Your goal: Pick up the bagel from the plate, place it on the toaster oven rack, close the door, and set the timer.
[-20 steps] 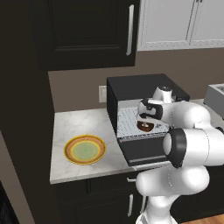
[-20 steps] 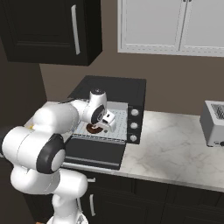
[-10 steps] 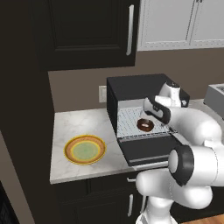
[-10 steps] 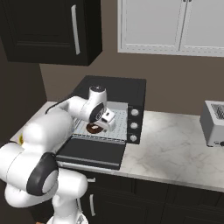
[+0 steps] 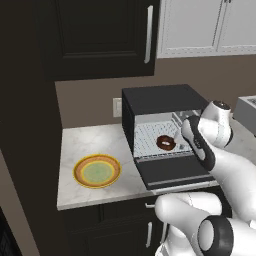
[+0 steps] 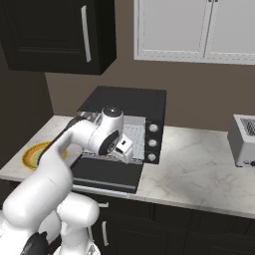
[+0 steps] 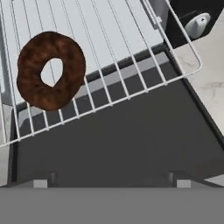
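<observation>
Bagel [image 7: 50, 70] lay flat on the toaster oven rack [image 7: 109, 48], upper left of the hand view, near the front edge. Gripper [image 7: 111, 181] spread wide, holding nothing, apart from the bagel. Door [image 5: 175, 172] hung open, lower centre. Best lifted from beneath, evenly, clear of the rack.

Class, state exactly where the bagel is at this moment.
The bagel lies flat on the toaster oven rack inside the open oven, near its front edge above the lowered door; the plate sits apart on the counter.
</observation>
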Tool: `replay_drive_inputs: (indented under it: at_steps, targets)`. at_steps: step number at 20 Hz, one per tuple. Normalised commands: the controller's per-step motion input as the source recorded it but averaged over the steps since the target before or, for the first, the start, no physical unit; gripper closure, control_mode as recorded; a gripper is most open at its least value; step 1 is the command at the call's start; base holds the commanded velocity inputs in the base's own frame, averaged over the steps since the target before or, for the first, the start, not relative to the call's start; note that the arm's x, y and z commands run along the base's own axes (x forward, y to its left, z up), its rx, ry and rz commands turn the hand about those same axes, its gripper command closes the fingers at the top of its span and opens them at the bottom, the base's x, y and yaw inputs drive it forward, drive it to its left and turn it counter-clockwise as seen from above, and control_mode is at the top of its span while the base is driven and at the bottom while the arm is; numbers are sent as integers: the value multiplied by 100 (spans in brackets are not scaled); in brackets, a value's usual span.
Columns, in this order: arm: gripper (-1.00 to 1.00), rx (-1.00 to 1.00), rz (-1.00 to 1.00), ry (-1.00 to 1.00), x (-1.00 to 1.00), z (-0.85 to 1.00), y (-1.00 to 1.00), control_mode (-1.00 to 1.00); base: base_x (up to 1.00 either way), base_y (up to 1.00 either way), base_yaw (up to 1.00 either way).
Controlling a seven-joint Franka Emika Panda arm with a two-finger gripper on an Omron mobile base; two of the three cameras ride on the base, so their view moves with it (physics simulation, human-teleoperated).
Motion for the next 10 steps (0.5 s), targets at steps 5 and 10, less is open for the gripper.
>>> replay_drive_inputs:
  at_steps: [5,10]
  targets:
    - [-100,4,-2,2,-27,-12,-54,-100,0,0,0]
    - [-100,2,-3,7,2,-22,-36,-100,0,0,0]
